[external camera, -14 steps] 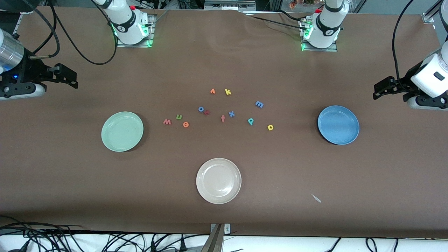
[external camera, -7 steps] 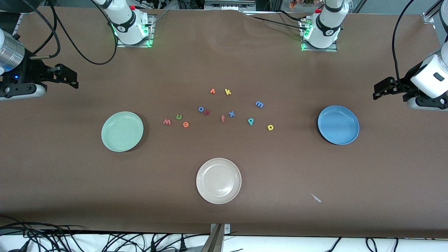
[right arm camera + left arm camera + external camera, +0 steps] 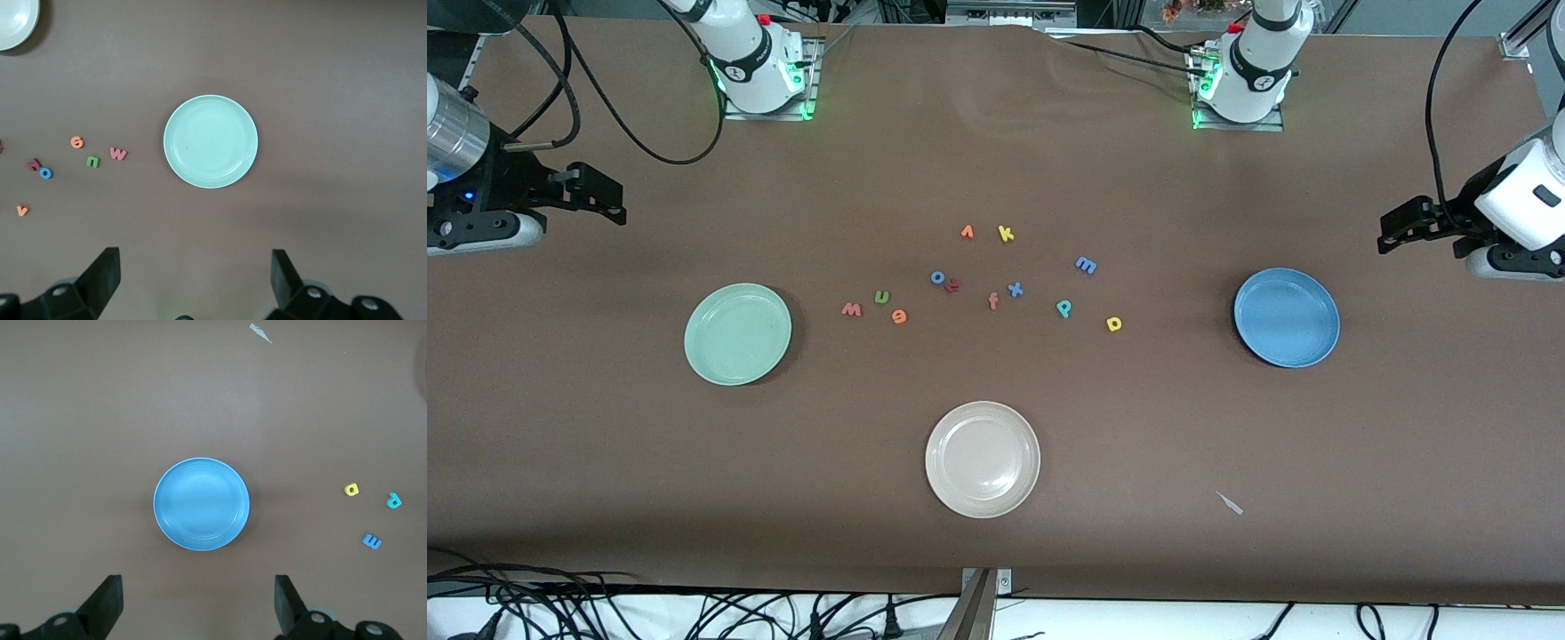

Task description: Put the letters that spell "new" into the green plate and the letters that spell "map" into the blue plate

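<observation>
Our left gripper (image 3: pixel 1392 227) sits at the right edge of the front view, up over the table at the left arm's end, well to the right of the blue plate (image 3: pixel 1286 317) and farther back. Its fingers are spread wide and hold nothing. Our right gripper (image 3: pixel 609 197) sits at the left edge of the front view, higher in the picture than the green plate (image 3: pixel 737 333) — it too is wide open and holds nothing. We think both arms are parked out at the ends so the cameras on them can look down on the plates and letters.

No letter is in a plate yet, so we judge the job is not begun.

The letters lie in the middle of the front view, between the two plates. The w (image 3: pixel 852 309), the n (image 3: pixel 881 297) and the e (image 3: pixel 899 316) sit close together, near the green plate. The m (image 3: pixel 1086 264), the p (image 3: pixel 1064 308) and the a (image 3: pixel 1113 324) sit toward the blue plate. That is handy, we think — each arm has its own word close by.

Other letters are mixed in at the center: a blue o (image 3: pixel 938 277) touching a dark red letter (image 3: pixel 952 285), an f (image 3: pixel 993 301), an x (image 3: pixel 1015 289), a k (image 3: pixel 1006 234) and a small orange letter (image 3: pixel 967 232). A white plate (image 3: pixel 983 460) sits low in the middle of the picture, and a tiny scrap (image 3: pixel 1230 503) lies at the lower right. Nothing blocks the way to the six letters we want; they are just very small to pinch.
</observation>
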Available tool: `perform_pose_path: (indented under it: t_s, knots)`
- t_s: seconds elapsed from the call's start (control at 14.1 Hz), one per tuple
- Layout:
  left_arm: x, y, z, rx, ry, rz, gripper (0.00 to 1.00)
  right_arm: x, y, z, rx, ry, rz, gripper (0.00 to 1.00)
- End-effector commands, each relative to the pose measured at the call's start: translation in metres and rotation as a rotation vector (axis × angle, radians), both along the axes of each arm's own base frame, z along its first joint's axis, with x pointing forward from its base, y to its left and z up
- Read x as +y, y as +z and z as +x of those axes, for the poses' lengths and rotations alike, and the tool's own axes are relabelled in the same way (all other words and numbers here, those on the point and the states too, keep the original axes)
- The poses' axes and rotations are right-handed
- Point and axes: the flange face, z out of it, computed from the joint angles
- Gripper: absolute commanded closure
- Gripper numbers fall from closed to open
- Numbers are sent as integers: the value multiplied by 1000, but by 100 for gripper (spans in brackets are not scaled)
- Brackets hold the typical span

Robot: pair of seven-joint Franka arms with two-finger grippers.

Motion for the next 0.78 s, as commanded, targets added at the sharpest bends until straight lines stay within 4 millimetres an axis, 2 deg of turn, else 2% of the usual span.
perform_pose_path:
  t_s: [0.0, 0.42, 0.71]
  knots:
    - [2, 0, -2, 1, -7, 32, 0, -1, 0, -5, 9, -11, 8, 0]
    - [2, -1, -1, 3, -7, 32, 0, -1, -1, -6, 14, -11, 8, 0]
    - [0, 0, 1, -5, -9, 36, 0, 2, -14, -5, 32, -10, 26, 0]
